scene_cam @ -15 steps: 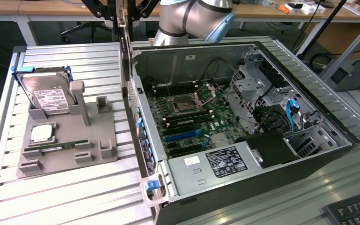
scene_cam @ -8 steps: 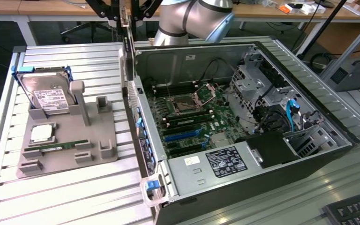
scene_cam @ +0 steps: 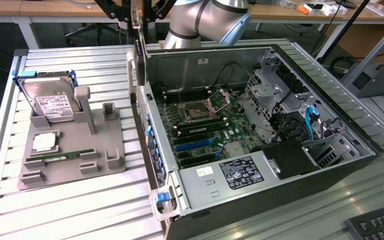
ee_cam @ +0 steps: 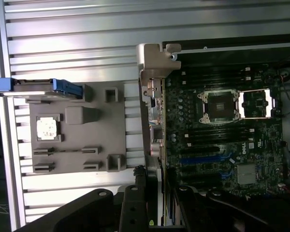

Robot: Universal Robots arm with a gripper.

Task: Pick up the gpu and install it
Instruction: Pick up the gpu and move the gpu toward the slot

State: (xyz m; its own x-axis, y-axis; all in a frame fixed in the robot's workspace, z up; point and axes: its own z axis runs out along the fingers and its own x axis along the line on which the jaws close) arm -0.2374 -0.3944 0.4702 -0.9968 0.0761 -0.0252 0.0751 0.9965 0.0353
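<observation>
The gpu (scene_cam: 138, 65) hangs edge-on from my gripper (scene_cam: 137, 15), which is shut on its upper end. It is held upright over the side of the open computer case (scene_cam: 325, 170) that faces the grey fixture, above the motherboard (scene_cam: 199, 125) and not touching it. In the wrist view the gpu (ee_cam: 152, 96) runs away from my gripper (ee_cam: 157, 193). It lines up with the motherboard's (ee_cam: 222, 135) edge, near the blue slots (ee_cam: 200, 159). Those blue slots (scene_cam: 195, 145) are bare.
A grey fixture (scene_cam: 78, 150) lies on the slatted table at the exterior view's left. It holds a hard drive (scene_cam: 52, 102), a CPU (scene_cam: 45, 142) and a RAM stick (scene_cam: 62, 156). A keyboard (scene_cam: 379, 225) lies at the lower right corner.
</observation>
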